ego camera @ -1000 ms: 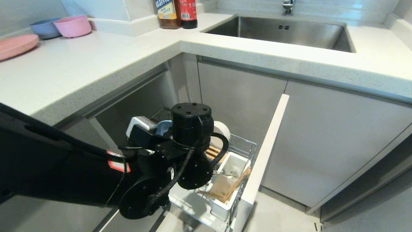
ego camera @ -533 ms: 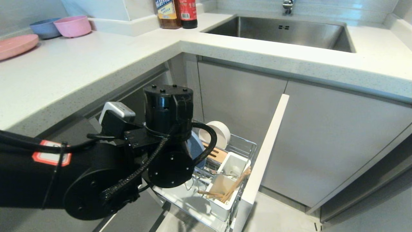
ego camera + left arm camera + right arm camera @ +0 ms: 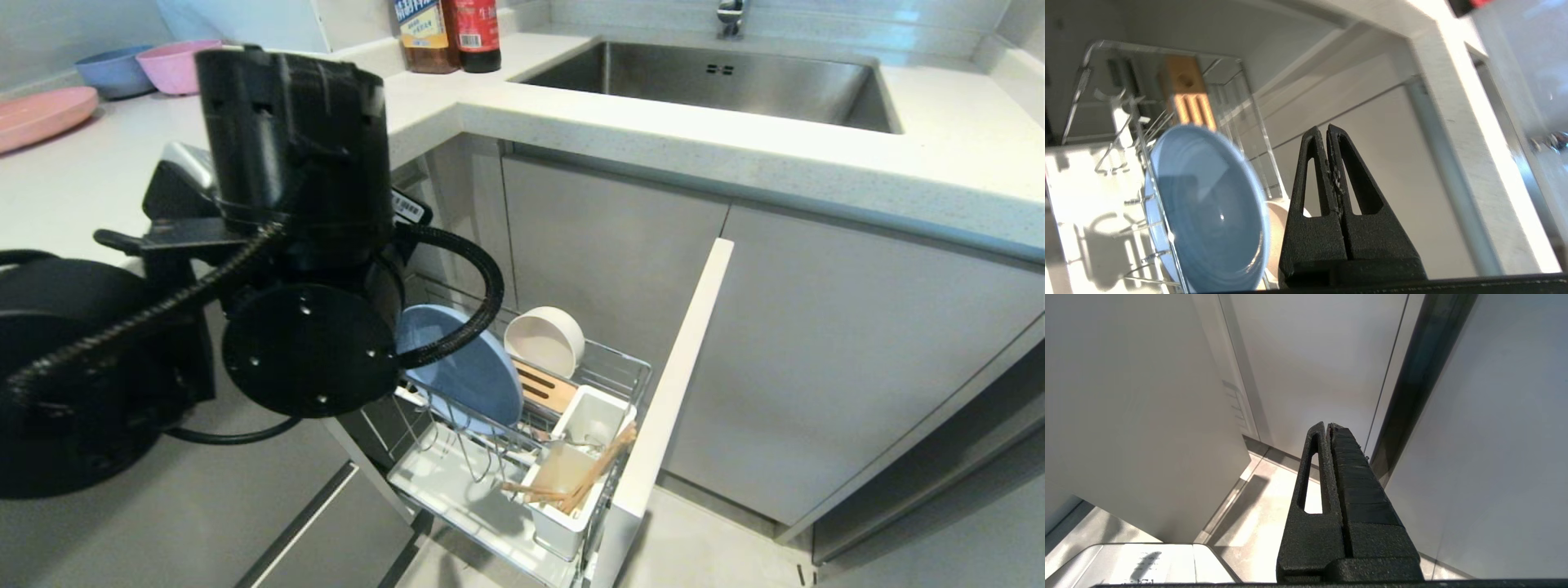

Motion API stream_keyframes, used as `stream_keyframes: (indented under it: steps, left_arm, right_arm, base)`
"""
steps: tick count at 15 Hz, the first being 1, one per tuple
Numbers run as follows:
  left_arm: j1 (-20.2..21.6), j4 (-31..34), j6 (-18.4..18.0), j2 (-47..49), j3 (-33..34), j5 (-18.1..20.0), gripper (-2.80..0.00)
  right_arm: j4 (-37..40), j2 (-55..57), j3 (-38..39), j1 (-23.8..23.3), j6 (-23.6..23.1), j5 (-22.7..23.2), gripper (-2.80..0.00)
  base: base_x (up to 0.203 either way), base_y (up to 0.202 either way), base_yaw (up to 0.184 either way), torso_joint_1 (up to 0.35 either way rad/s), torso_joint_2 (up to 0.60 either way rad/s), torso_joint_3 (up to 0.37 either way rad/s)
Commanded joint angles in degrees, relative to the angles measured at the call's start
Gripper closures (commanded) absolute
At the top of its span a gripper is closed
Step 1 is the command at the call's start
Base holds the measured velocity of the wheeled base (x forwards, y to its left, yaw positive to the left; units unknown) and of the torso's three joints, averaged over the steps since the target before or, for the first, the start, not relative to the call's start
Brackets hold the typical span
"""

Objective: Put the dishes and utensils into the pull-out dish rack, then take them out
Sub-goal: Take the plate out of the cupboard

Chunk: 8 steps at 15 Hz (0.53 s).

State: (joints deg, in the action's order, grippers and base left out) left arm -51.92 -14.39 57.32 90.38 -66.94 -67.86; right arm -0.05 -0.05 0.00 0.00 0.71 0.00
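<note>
Blue plate (image 3: 461,371) racked at centre frame; my left claw (image 3: 1327,130) is pinched empty. Next I fetch a bench dish.

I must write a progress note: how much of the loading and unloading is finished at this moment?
Loading looks mostly done: the blue plate and the off-white bowl stand in the pull-out dish rack, chopsticks in its holder. In hand: nothing; the left gripper is shut and empty above the plate, the right gripper parked. Unloading remains.
</note>
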Motion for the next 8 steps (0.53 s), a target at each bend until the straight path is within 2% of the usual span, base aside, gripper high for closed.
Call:
stream_keyframes:
  steps: [1,3,5,8]
  left_arm:
    - [0.5,1.3,-1.2,-3.6,-2.1,1.0,0.00]
    - [1.5,5.6,-4.3,-6.6,-5.4,3.1,0.00]
    - [2.5,10.6,-10.2,-10.5,-8.2,6.5,0.00]
    - [8.0,14.0,-20.1,-16.8,-11.4,16.0,0.00]
  right_arm:
    - [0.0,0.0,0.1,0.0,0.0,0.0,0.00]
    - [0.0,0.0,0.1,0.0,0.0,0.0,0.00]
    - [0.0,0.0,0.1,0.0,0.0,0.0,0.00]
    - [0.0,0.0,0.1,0.0,0.0,0.0,0.00]
  base:
    - [0.000,0.000,0.000,0.000,0.00,0.000]
    - [0.000,0.000,0.000,0.000,0.00,0.000]
    - [0.000,0.000,0.000,0.000,0.00,0.000]
    - [0.000,0.000,0.000,0.000,0.00,0.000]
